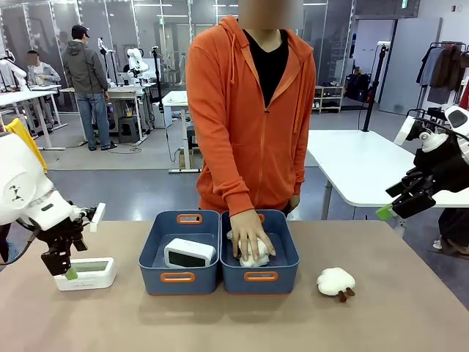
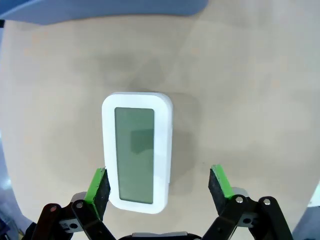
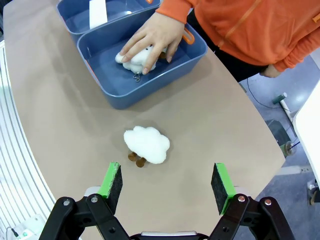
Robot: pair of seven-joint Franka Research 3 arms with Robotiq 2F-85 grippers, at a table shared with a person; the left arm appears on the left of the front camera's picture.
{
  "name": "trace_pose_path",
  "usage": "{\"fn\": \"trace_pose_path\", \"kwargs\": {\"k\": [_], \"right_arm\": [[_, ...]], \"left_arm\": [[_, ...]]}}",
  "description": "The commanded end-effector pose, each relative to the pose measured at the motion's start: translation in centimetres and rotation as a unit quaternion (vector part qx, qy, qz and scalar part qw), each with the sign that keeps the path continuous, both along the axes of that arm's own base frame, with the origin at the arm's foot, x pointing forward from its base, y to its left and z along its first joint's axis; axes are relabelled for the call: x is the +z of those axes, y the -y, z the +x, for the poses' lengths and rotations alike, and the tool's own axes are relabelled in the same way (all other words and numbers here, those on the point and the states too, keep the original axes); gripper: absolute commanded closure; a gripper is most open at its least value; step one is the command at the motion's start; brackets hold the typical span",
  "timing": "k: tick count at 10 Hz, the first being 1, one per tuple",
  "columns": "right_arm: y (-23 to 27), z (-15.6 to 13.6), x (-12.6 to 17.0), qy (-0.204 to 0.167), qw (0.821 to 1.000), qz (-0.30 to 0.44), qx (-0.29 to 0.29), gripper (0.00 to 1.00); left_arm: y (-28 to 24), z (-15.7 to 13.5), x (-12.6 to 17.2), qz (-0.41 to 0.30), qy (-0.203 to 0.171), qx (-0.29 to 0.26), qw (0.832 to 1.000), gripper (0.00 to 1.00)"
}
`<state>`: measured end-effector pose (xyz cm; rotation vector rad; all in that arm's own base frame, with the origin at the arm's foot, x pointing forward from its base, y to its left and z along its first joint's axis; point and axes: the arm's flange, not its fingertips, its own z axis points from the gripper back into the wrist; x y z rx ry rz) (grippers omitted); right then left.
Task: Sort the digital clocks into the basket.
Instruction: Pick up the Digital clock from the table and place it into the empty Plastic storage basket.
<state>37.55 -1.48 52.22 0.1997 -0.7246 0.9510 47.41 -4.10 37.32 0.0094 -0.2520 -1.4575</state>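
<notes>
Now the left gripper [image 2: 159,186] is hanging with jaws spread wide around one digital clock [image 2: 137,152], which is lying face-up on the table [image 2: 240,100], one green pad just beside its edge. The other clock [image 1: 189,253] is sitting in the left basket [image 1: 155,246]. The right gripper [image 3: 167,182] is hovering wide open, high up and off to the side of a plush toy [image 3: 147,144]. A person's hand [image 1: 249,233] is covering another toy [image 1: 256,259] in the right basket [image 1: 287,253].

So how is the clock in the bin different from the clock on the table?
The bin clock sits inside the left blue bin; the loose clock lies on the table. The bin clock looks tilted; the loose clock lies flat, screen up. The left gripper is open around the loose clock; no gripper is near the bin clock. Both are white; the bin clock's screen looks black, the loose clock's grey-green.
</notes>
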Motion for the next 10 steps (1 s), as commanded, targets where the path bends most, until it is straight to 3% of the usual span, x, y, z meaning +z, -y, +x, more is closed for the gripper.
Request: {"fn": "trace_pose_path", "kwargs": {"k": [1,3,7,10], "right_arm": [[-0.3,0.2,0.2,-0.006,1.0,-0.001,-0.01,0.1],[-0.3,0.2,0.2,-0.006,1.0,-0.001,-0.01,0.1],[-0.3,0.2,0.2,-0.006,1.0,-0.001,-0.01,0.1],[-0.3,0.2,0.2,-0.006,1.0,-0.001,-0.01,0.1]], "left_arm": [[0.3,1.5,0.0,0.035,-0.003,0.008,0.999,0.0],[0.0,2.5,-1.3,0.033,-0.04,0.02,0.998,0.0],[0.2,4.6,-3.1,0.033,-0.038,0.013,0.999,0.0],[-0.2,5.2,-5.1,0.047,-0.062,0.022,0.997,0.0]]}}
